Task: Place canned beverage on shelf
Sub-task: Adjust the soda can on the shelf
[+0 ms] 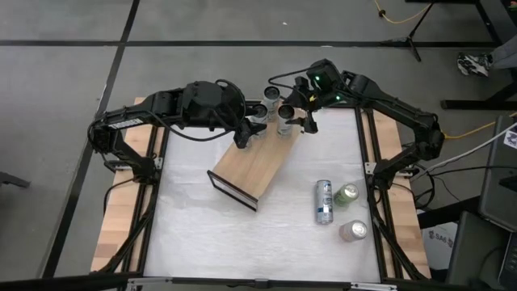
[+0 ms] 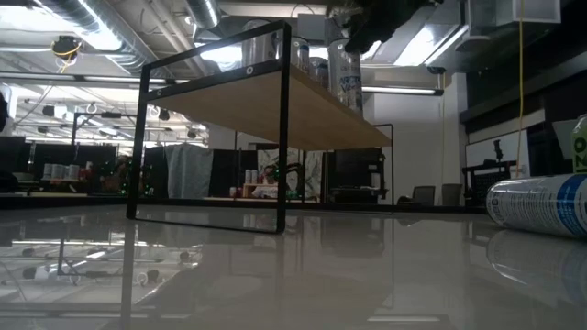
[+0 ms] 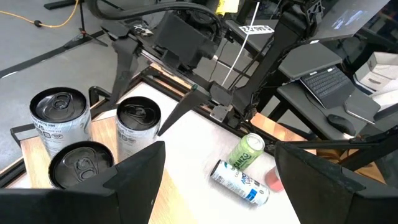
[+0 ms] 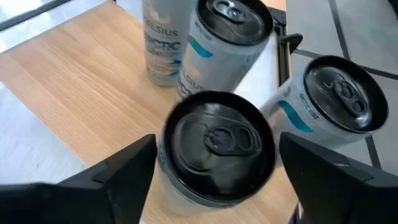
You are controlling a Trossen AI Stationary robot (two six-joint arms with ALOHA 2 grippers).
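Right gripper [image 4: 214, 180], open, straddles a can [image 4: 214, 149] crowded by upright cans [image 4: 230, 37].

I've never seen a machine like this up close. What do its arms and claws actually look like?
Both arms are black and jointed, with black cables looping along them. The right arm shows a small green light near its wrist. Each ends in a gripper with two flat, dark fingers: the left gripper and the right gripper. Up close, the right gripper's fingers look like broad, matte, wedge-shaped paddles.

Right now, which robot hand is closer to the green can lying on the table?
The right gripper. It is at the far end of the shelf, on the same side as the green can. The left gripper is farther off, over the shelf's other edge.
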